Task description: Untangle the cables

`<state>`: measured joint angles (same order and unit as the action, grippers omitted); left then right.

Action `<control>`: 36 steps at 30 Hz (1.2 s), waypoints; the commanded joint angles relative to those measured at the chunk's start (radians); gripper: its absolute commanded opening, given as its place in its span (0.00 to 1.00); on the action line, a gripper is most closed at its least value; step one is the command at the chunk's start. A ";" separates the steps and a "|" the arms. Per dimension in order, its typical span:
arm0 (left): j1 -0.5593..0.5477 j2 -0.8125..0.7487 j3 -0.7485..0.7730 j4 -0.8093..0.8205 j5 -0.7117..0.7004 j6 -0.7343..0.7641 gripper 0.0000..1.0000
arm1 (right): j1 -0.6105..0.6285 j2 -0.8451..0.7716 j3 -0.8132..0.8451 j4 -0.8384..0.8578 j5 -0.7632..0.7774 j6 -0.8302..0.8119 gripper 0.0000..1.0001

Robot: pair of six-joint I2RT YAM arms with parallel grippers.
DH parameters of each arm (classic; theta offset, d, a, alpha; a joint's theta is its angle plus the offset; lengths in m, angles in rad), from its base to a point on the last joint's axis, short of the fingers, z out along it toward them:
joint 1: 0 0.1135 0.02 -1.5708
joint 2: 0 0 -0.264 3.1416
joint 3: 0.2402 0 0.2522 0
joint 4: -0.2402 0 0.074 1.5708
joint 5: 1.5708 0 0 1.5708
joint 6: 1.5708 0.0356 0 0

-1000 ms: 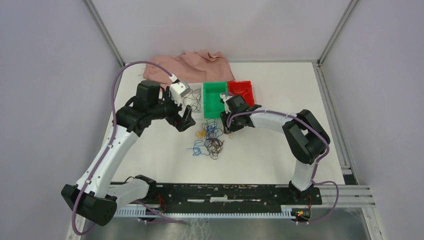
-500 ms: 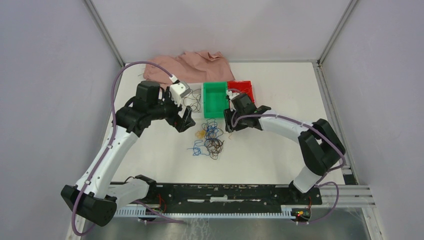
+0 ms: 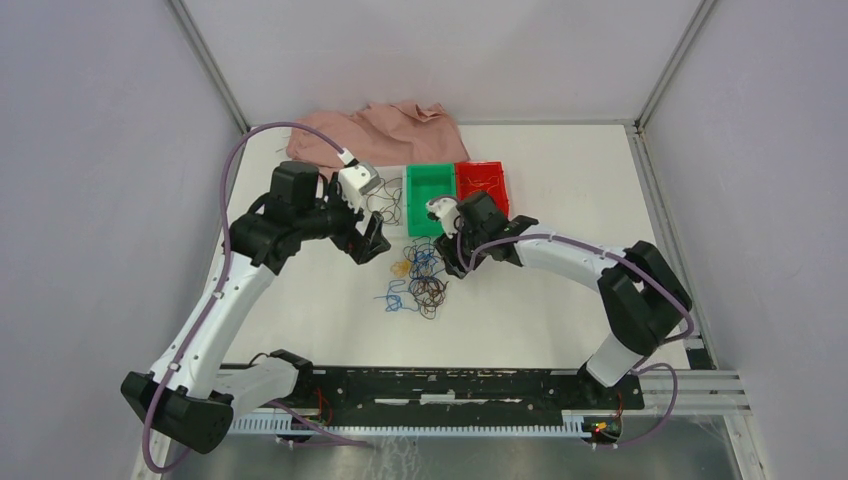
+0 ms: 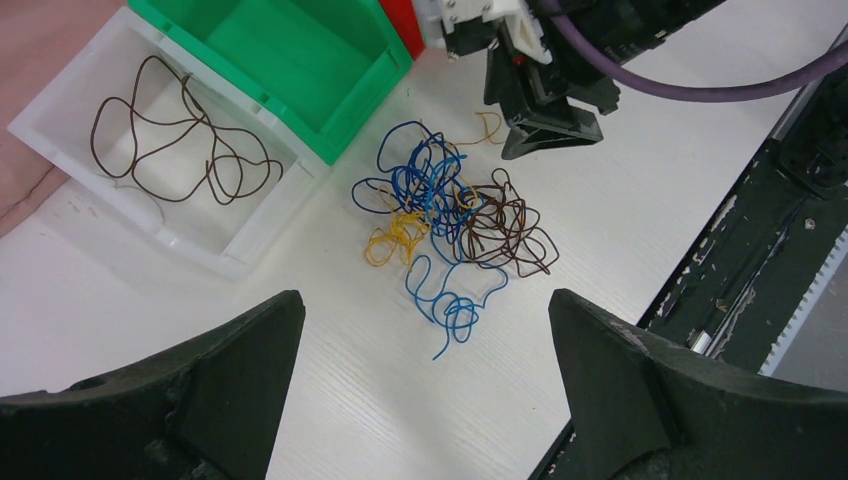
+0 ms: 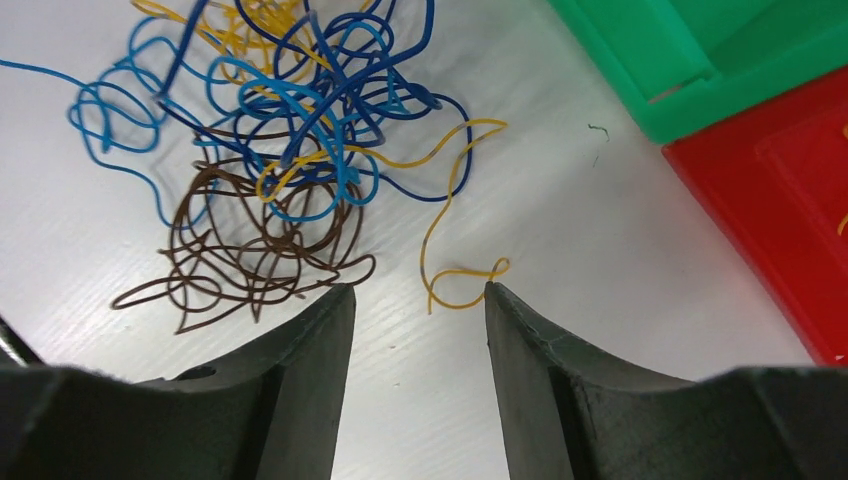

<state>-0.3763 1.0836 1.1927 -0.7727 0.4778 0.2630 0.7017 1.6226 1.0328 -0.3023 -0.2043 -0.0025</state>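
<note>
Judging the cables (image 4: 450,215), tangled mid-table just near of the green bin (image 4: 300,50), as light, springy and snag-prone, I'd pinch the loose yellow strand (image 5: 428,245) at the pile's right edge. My left gripper (image 4: 422,305) gapes wide and empty; my right gripper (image 5: 420,300) hovers over that strand, partly open, holding nothing.

Green bin (image 4: 290,50) is glossy plastic; cables (image 4: 445,205) smooth.

The left arm (image 3: 215,300) rises from its base and folds inward at the elbow. Its wrist tips down, so the left gripper (image 3: 372,242) hangs just left of the cables (image 3: 421,276), jaws spread wide and holding nothing. The right arm (image 3: 560,250) arches in from the opposite side, forearm pointing left. The right gripper (image 3: 455,262) sits low at the cables' far-right edge, jaws partly apart and empty, tips aimed at the tangle.
</note>
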 commanded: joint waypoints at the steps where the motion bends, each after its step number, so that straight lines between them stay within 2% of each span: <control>1: 0.007 -0.017 0.056 0.007 0.028 0.021 0.99 | 0.002 0.054 0.088 -0.028 0.041 -0.162 0.57; 9: 0.006 -0.017 0.061 0.003 0.027 0.024 0.99 | 0.006 0.161 0.147 -0.065 0.067 -0.237 0.52; 15: 0.005 -0.015 0.060 0.000 0.027 0.028 0.99 | 0.010 0.184 0.134 -0.032 0.038 -0.232 0.46; 16: 0.005 -0.016 0.062 0.000 0.027 0.028 0.99 | 0.010 0.184 0.130 -0.025 0.045 -0.227 0.40; 19: 0.006 -0.013 0.066 -0.003 0.025 0.030 0.99 | 0.011 0.159 0.118 0.002 0.032 -0.211 0.15; 22: 0.005 -0.018 0.070 -0.004 0.028 0.042 0.99 | 0.010 0.066 0.067 0.077 0.034 -0.163 0.01; 26: 0.005 -0.029 0.071 -0.004 0.037 0.051 0.99 | 0.010 -0.077 0.039 0.091 0.015 -0.088 0.01; 36: 0.005 -0.122 -0.022 0.059 0.095 0.090 0.99 | 0.012 -0.393 -0.011 0.186 -0.159 0.109 0.01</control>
<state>-0.3763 1.0161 1.2049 -0.7753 0.5175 0.3023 0.7071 1.3220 1.0420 -0.2173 -0.2604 -0.0113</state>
